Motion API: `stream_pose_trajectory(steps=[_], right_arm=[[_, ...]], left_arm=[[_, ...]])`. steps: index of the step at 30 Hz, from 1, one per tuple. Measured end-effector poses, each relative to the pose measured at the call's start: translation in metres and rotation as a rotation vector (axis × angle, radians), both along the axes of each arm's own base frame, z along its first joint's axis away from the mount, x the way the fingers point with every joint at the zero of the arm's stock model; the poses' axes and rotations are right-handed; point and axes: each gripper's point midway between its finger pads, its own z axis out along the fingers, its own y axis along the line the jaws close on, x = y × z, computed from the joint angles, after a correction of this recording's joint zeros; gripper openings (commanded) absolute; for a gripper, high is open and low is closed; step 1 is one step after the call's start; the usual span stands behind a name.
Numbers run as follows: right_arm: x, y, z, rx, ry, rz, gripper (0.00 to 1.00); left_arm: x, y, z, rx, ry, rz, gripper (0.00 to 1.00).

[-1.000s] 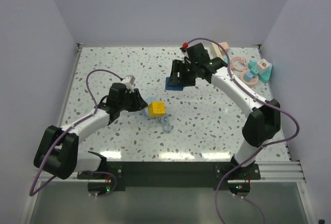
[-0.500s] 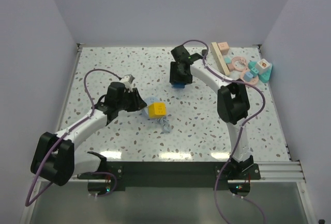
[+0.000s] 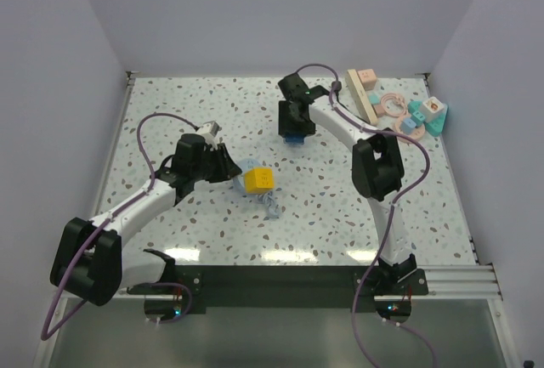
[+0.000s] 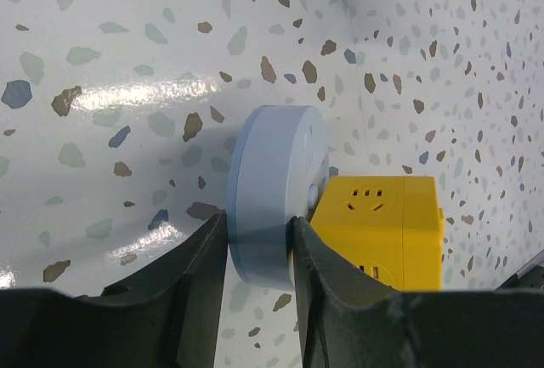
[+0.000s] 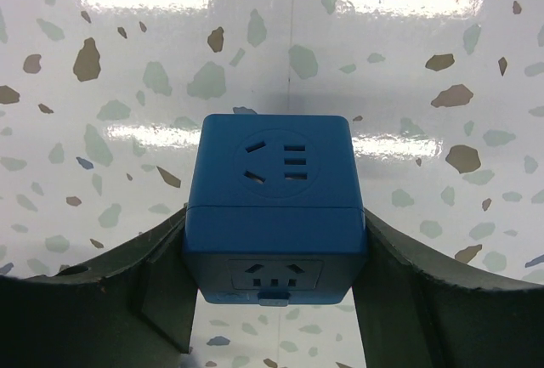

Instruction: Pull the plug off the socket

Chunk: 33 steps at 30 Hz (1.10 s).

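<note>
Blue cube [image 5: 274,206], half-hidden overhead, shows outlet faces inside right pincer [image 5: 274,287].

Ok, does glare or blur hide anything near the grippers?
Top external: a glare band on the table along its near edge, otherwise sharp. Left wrist: a glare patch up-left of the pale blue disc, nothing hidden. Right wrist: glare streaks around the blue cube, itself sharp.
</note>
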Motion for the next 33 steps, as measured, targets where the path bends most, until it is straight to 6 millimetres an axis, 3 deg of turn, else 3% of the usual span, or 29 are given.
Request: stream_pose_trajectory(steps=[7, 9, 16, 19, 20, 30, 33], right_arm=[[-0.003, -0.002, -0.005, -0.014, 0.018, 0.009, 0.37], [-0.004, -0.002, -0.005, -0.017, 0.022, 0.012, 0.49], [-0.005, -0.003, -0.006, -0.024, 0.025, 0.021, 0.68], [-0.006, -0.004, -0.006, -0.029, 0.031, 0.027, 0.7], [-0.006, -0.004, -0.006, -0.029, 0.032, 0.029, 0.76], [0.0, 0.003, 0.013, 0.004, 0.001, 0.046, 0.82], [-0.006, 0.004, 0.025, 0.031, -0.007, 0.056, 0.86]], left_arm=[[0.0, 0.0, 0.001, -0.003, 0.0, 0.002, 0.0], [0.001, -0.001, 0.002, -0.005, -0.002, 0.001, 0.0], [0.001, -0.001, 0.002, -0.009, -0.001, 0.0, 0.0], [0.001, -0.001, 0.002, -0.009, -0.001, 0.0, 0.0], [0.001, -0.001, 0.002, -0.009, -0.001, 0.0, 0.0], [0.001, -0.001, 0.002, -0.009, -0.001, 0.0, 0.0], [0.001, -0.001, 0.003, -0.009, -0.002, 0.0, 0.0]])
